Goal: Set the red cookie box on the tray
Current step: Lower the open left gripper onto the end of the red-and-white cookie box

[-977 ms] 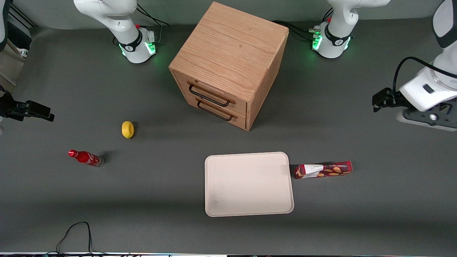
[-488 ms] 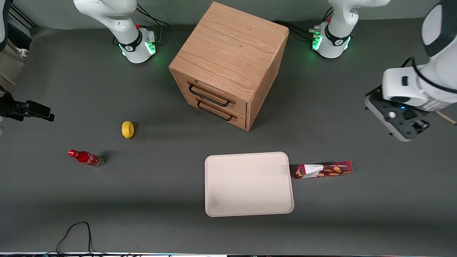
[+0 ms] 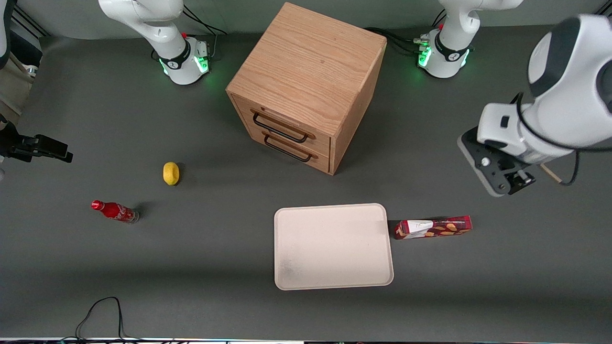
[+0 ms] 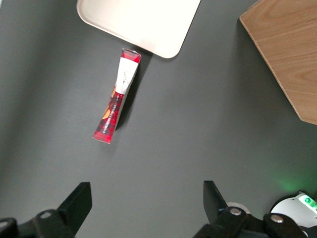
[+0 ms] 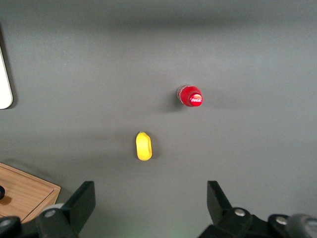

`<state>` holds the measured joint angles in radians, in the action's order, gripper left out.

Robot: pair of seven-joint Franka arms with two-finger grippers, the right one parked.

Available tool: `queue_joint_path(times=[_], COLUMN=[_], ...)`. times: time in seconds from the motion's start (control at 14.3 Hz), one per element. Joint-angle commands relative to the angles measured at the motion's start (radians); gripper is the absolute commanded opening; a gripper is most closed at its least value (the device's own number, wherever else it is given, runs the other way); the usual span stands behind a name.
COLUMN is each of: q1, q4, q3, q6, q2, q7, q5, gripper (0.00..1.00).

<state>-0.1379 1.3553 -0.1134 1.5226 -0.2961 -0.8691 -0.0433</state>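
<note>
On the dark surface (image 3: 478, 286), the red cookie box (image 3: 433, 227) lies flat just beside the tray (image 3: 333, 246), at the tray's edge toward the working arm's end, apparently not quite touching it. The end effector (image 4: 144, 206) hangs above the surface, well apart from the box and farther from the front camera, its fingers (image 4: 78, 201) spread wide and holding nothing.
</note>
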Motion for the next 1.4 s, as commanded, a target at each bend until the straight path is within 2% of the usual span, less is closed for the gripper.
queue_joint_path(times=[0.0, 0.35, 0.77, 1.12, 1.33], q1=[-0.006, -0.002, -0.023, -0.022, -0.011], q4=[0.013, 0.241, 0.435, 0.41, 0.366], q3=[0.004, 0.006, 0.007, 0.006, 0.009], q6=[0.051, 0.287, 0.552, 0.697, 0.744], q2=[-0.077, -0.083, -0.095, -0.164, -0.236], q7=[-0.019, -0.016, -0.024, -0.053, -0.099], q5=[0.0, -0.001, -0.021, -0.121, -0.125], gripper=[1.0, 1.0, 1.0, 1.0, 1.0])
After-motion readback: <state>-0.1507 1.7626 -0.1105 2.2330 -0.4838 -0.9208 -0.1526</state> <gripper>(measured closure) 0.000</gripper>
